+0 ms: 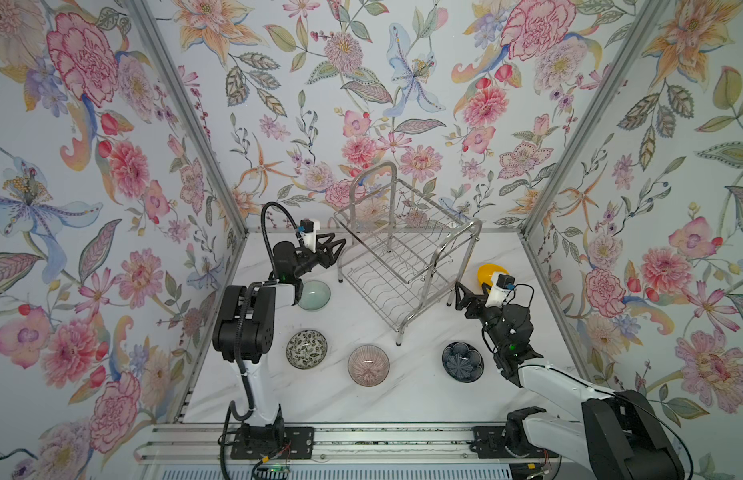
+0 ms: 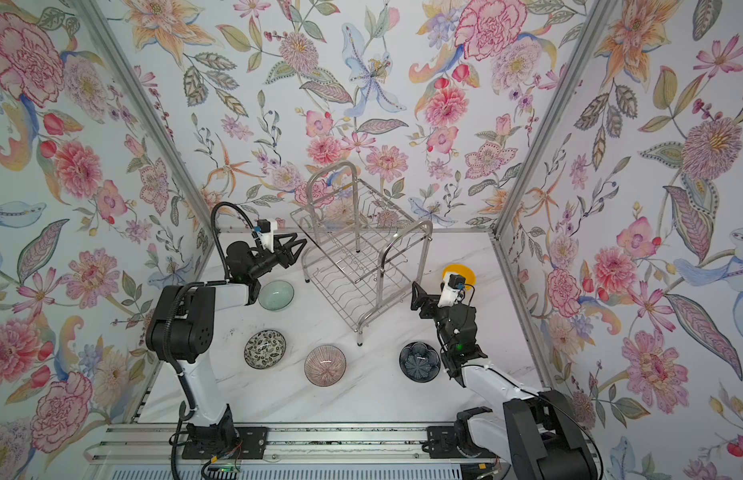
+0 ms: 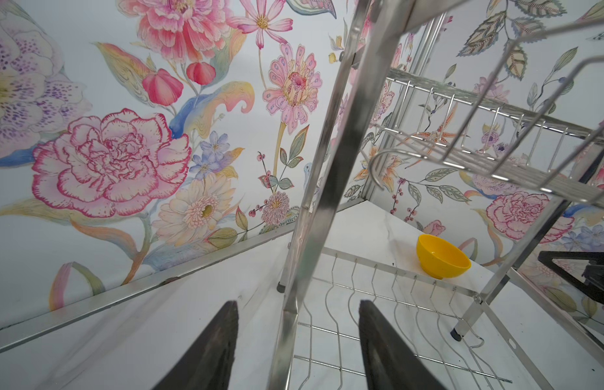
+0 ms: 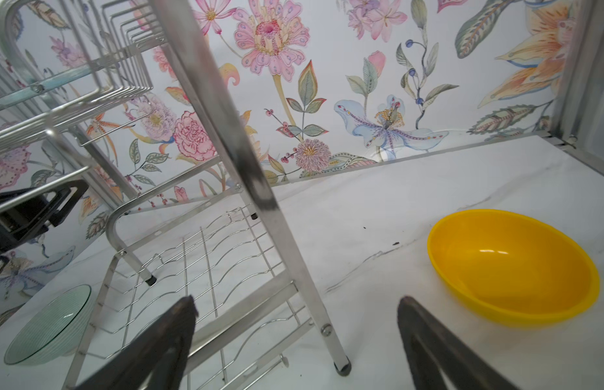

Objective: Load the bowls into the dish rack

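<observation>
Nothing loaded: left gripper (image 3: pixel 297 302), right gripper (image 4: pixel 297 299) both spread, each straddling a side tube of empty dish rack (image 1: pixel 403 249); yellow bowl (image 1: pixel 488 272) right of it, green bowl (image 1: pixel 317 293) left, speckled bowl (image 1: pixel 306 349), pink bowl (image 1: pixel 368 365), navy bowl (image 1: pixel 462 361) in front; next likely clamp, steady rack.

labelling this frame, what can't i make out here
- yellow bowl: near side hidden by the right wrist camera in both top views
- pale green bowl: left edge behind the left arm, same views
- left fingers: contact with the dish rack tube unclear, left wrist view
</observation>
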